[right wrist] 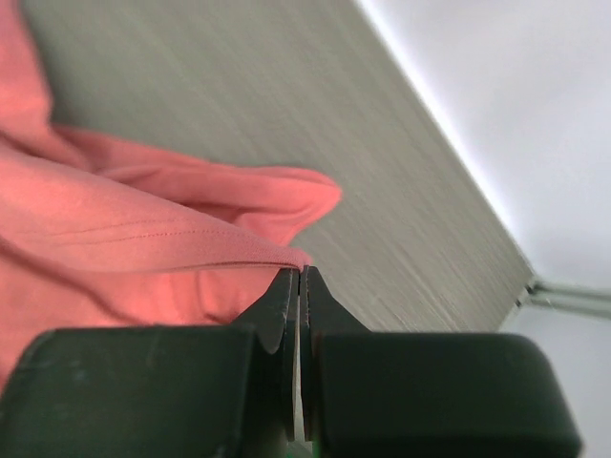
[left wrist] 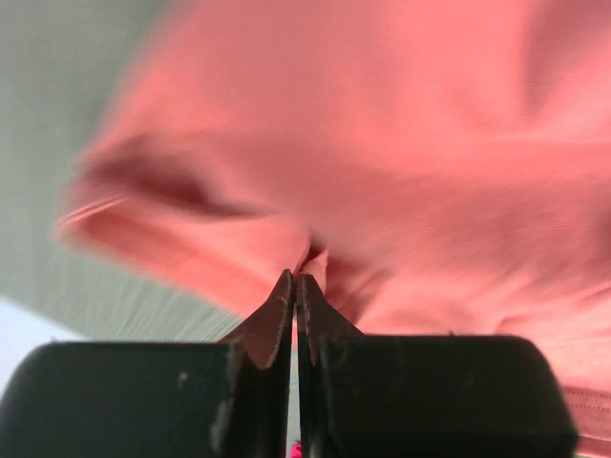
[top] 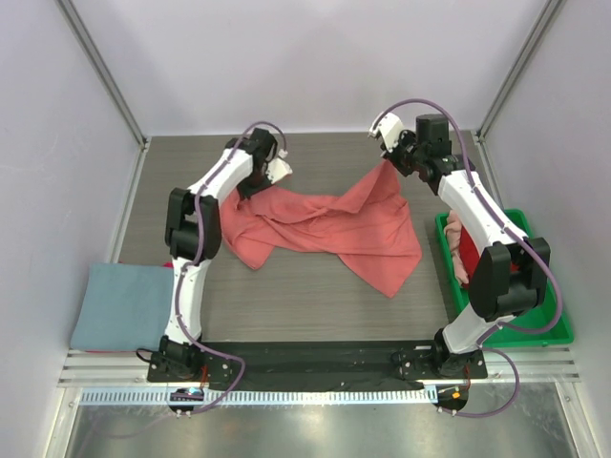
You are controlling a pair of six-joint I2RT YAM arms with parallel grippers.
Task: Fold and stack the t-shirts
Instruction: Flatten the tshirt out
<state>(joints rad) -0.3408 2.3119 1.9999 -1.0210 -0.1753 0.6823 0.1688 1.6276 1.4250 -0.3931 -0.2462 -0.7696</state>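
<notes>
Shirt: a coral-red t-shirt lay rumpled and twisted across the middle of the grey table, one lobe sagging toward the near right and another bunched at the left.
Where it hung: its far edge was drawn up at two points, one under each gripper, while the rest of the cloth rested on the tabletop between the arms.
Left gripper: the left gripper sat over the shirt's far-left part. In the left wrist view its fingers were pressed together on a pinch of the coral fabric — a small ridge of cloth stood up just above the tips. That view was blurred, so the seams could not be read.
Right gripper: the right gripper held the far-right peak of the shirt. In the right wrist view its fingers were clamped tight on a stitched hem, with a folded lip of cloth jutting out beyond them over bare table.
Blue cloth: a flat, folded blue garment lay at the near left, beside the left arm's base and well apart from the red shirt.
Bin: a green bin stood at the right edge — partly hidden by the right arm — with pink and red clothing heaped inside.
</notes>
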